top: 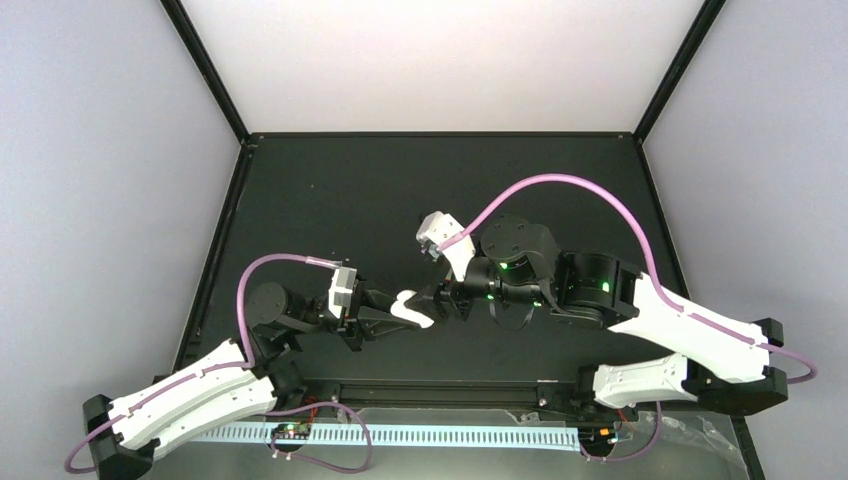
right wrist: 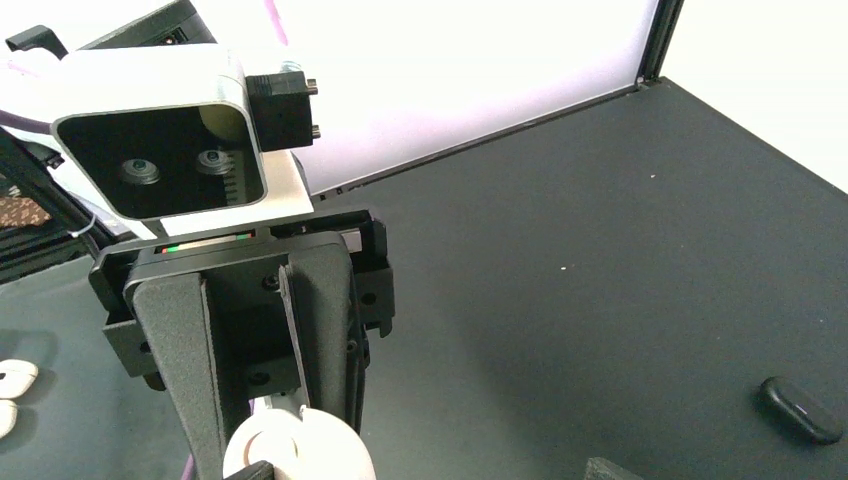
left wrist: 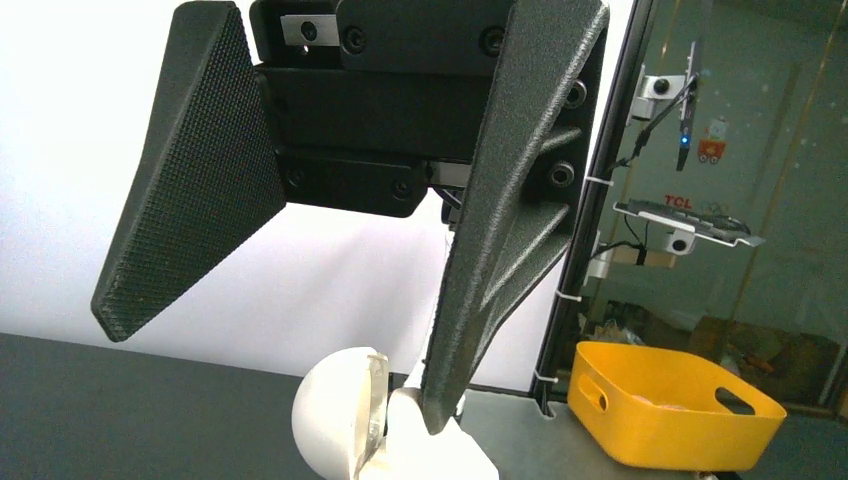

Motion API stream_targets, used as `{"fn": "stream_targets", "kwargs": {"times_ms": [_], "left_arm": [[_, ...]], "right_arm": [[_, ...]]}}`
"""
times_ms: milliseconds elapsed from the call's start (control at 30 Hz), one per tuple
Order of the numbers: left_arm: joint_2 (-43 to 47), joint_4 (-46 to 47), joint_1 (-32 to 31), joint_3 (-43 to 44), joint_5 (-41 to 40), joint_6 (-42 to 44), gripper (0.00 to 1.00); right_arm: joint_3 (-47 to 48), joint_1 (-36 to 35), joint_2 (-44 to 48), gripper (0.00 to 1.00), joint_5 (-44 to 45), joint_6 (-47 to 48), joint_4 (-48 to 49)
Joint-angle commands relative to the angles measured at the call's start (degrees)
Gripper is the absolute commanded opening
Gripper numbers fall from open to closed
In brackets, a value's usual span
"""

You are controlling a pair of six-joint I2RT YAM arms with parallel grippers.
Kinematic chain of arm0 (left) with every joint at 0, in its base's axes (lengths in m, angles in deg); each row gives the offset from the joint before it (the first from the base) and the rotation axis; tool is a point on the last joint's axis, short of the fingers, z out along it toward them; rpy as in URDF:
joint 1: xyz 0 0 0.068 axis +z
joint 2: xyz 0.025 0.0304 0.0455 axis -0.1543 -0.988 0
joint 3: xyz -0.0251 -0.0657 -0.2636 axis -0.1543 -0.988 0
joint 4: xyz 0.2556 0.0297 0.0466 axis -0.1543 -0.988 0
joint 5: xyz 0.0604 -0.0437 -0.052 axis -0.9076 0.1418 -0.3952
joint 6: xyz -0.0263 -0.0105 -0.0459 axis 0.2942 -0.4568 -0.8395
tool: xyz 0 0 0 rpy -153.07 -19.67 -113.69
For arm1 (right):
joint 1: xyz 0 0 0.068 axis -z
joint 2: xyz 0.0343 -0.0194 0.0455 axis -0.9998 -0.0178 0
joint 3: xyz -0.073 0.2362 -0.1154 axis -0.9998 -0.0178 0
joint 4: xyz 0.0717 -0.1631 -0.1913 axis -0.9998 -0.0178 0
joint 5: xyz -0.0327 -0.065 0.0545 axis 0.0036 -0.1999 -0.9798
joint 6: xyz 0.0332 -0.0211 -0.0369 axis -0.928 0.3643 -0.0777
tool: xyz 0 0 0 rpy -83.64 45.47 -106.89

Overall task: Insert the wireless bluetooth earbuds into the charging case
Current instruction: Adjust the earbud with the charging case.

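Charging case, white and rounded, sits where 2 robot arms meet over a black table. Left gripper reaches it from the left with a narrow grip, fingers closed on the case. Right gripper comes in from the case's right, spread wide and holding nothing; 1 fingertip touches the case. The case looks hinged open, with its domed lid raised.

The likely step is readying the open case, with no bud seated yet. Next, the right gripper needs a fine pinch on a tiny bud, then careful alignment with a socket.

Only the right wrist view shows 2 small white pieces, probably the earbuds, on the table well apart from the case. It also shows a small black oval object on the case's other side. Only the left wrist view shows the lid clearly.
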Motion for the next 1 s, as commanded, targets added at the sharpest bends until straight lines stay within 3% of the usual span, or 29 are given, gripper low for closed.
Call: {"fn": "stream_targets", "kwargs": {"times_ms": [0,967], "left_arm": [[1.0,1.1,0.0,1.5,0.3,0.8,0.01],[1.2,2.3,0.0,1.8,0.2,0.3,0.02]], "right_arm": [[-1.4,0.0,3.3,0.80,-1.2,-0.5,1.6],[-2.2,0.0,1.0,0.80,-3.1,-0.2,-0.5]]}}
